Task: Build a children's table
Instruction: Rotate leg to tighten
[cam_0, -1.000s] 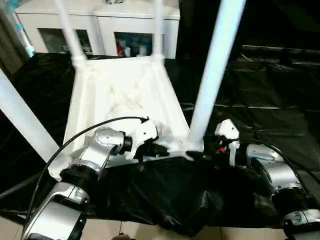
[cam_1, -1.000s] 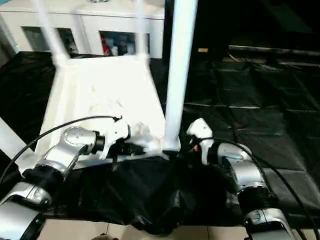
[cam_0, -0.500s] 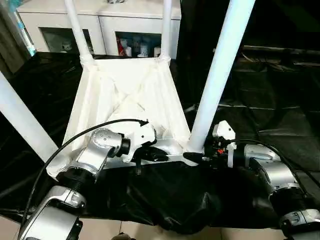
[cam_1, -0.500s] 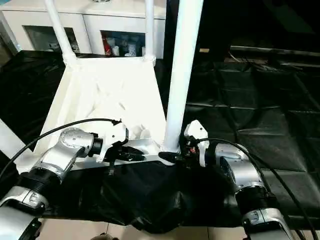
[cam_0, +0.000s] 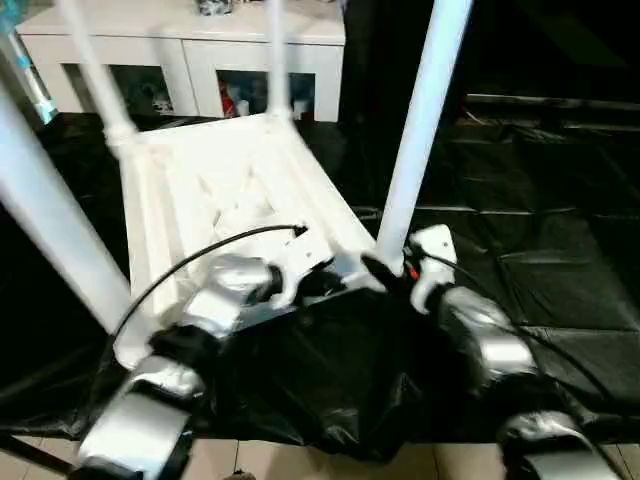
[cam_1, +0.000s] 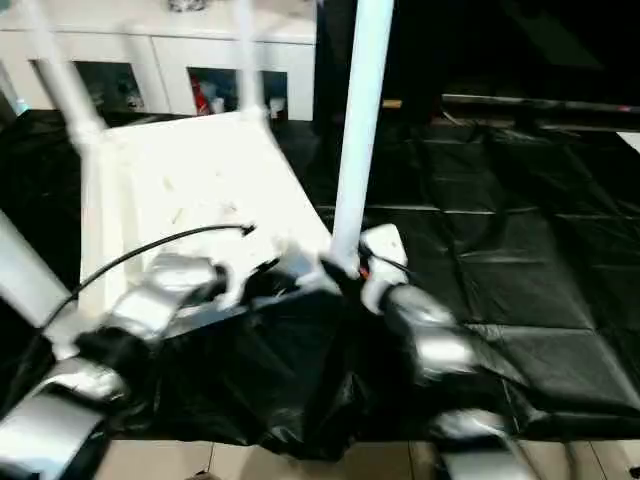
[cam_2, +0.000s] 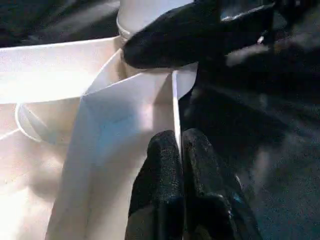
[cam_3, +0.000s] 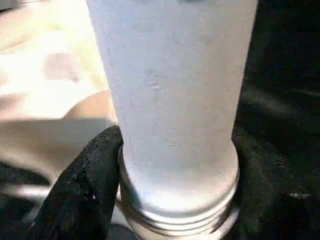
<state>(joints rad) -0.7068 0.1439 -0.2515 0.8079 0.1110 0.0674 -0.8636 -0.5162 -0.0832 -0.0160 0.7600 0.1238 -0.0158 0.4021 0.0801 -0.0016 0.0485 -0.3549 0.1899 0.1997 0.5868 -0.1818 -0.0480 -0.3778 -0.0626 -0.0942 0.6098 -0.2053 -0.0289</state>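
Observation:
The white tabletop lies upside down on black sheeting, ribbed underside up. Its four white legs stand upward from the corner sockets: near right leg, near left leg, and two far legs. My left gripper is shut on the thin raised rim of the near edge, close to the near right corner. My right gripper is shut around the base of the near right leg, one black finger on each side, just above the socket collar.
A white cabinet with glass doors stands behind the tabletop. Crinkled black sheeting covers the surface and hangs over the near edge. A black cable loops over my left forearm.
The whole picture has shifted and blurred, so the camera moved. My right forearm has swung inward, and its fingers have now closed around the leg's base. The left gripper keeps its hold.

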